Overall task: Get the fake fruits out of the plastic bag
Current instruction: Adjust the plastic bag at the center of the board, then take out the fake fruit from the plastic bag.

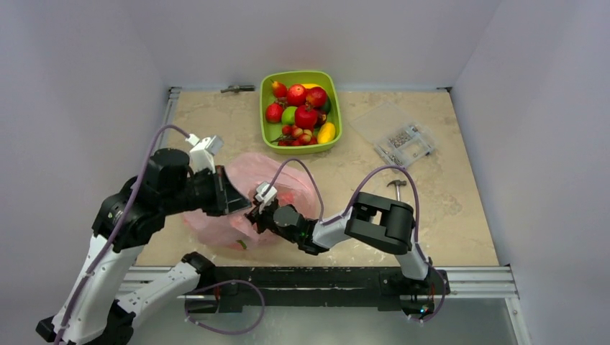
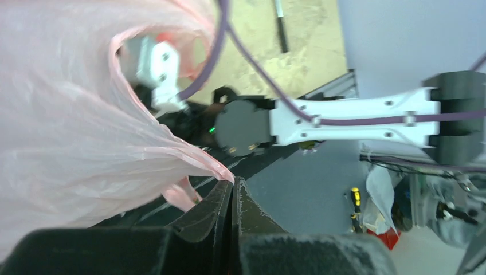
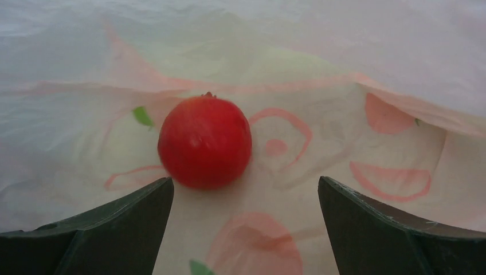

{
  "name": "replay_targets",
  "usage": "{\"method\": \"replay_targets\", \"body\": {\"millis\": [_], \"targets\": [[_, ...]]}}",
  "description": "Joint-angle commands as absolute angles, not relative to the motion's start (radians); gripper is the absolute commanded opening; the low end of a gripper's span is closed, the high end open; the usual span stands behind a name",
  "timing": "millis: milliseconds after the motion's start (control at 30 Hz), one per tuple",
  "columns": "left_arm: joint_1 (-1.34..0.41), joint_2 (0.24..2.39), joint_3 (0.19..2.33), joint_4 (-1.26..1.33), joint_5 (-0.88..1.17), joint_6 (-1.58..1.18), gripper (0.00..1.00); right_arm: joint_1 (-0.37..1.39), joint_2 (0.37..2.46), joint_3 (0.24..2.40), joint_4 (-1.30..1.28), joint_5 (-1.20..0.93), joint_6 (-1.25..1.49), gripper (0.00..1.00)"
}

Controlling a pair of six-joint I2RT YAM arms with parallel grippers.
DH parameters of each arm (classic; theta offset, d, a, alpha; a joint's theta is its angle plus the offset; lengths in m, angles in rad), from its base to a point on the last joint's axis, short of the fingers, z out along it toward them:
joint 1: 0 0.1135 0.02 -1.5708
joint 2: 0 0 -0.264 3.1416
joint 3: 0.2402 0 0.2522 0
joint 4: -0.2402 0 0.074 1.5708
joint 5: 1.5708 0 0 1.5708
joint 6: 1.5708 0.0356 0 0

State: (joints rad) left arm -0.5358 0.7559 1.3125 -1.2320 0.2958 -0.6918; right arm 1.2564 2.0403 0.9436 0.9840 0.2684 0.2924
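Pink, thin and crinkly, the plastic bag (image 1: 241,169) is seen at the middle of the overhead view, lying on the table (image 1: 446,208) between the two arms. Its mouth is held up, apparently so that the inside can be reached. In the left wrist view the edge of the film is pinched at the bottom centre of the frame by the left gripper (image 2: 232,197), whose fingers are pressed together on it with no gap shown. From there the film is drawn into a taut fold toward the upper left. The right gripper (image 3: 245,184) is set inside the mouth, and its fingers (image 3: 109,235) are spread wide, one at the lower left and one at the lower right of its own view, with nothing clasped between them. Just beyond them, left of centre, a red fruit (image 3: 204,141) is seen resting on the bag's printed inner wall: round, glossy, evenly red, with a small nub on top, and apart from both fingers. It is judged to be smooth and hard, and likely to roll if nudged on the slack film. More fruits (image 1: 306,115) are gathered in the green tray (image 1: 264,118) at the upper centre of the overhead view, well apart from the bag.
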Motion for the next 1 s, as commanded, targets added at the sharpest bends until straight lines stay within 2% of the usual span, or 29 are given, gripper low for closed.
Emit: {"method": "replay_targets", "body": {"millis": [0, 100, 333, 533, 967], "targets": [[-0.590, 0.774, 1.382, -1.070, 0.423, -0.697, 0.00, 1.243, 1.995, 0.887, 1.108, 0.287, 0.322, 0.99], [-0.595, 0.714, 1.290, -1.109, 0.394, -0.700, 0.00, 1.230, 1.982, 0.864, 1.129, 0.294, 0.326, 0.99], [-0.596, 0.430, 1.049, -1.386, 0.145, -0.714, 0.00, 1.227, 1.945, 0.821, 1.127, 0.321, 0.290, 0.99], [-0.596, 0.253, 0.951, -1.486, 0.111, -0.752, 0.00, 1.230, 1.905, 0.810, 1.123, 0.291, 0.243, 0.99], [-0.596, 0.250, 0.925, -1.566, 0.096, -0.706, 0.00, 1.265, 1.982, 0.914, 1.110, 0.244, 0.205, 0.99]]}}
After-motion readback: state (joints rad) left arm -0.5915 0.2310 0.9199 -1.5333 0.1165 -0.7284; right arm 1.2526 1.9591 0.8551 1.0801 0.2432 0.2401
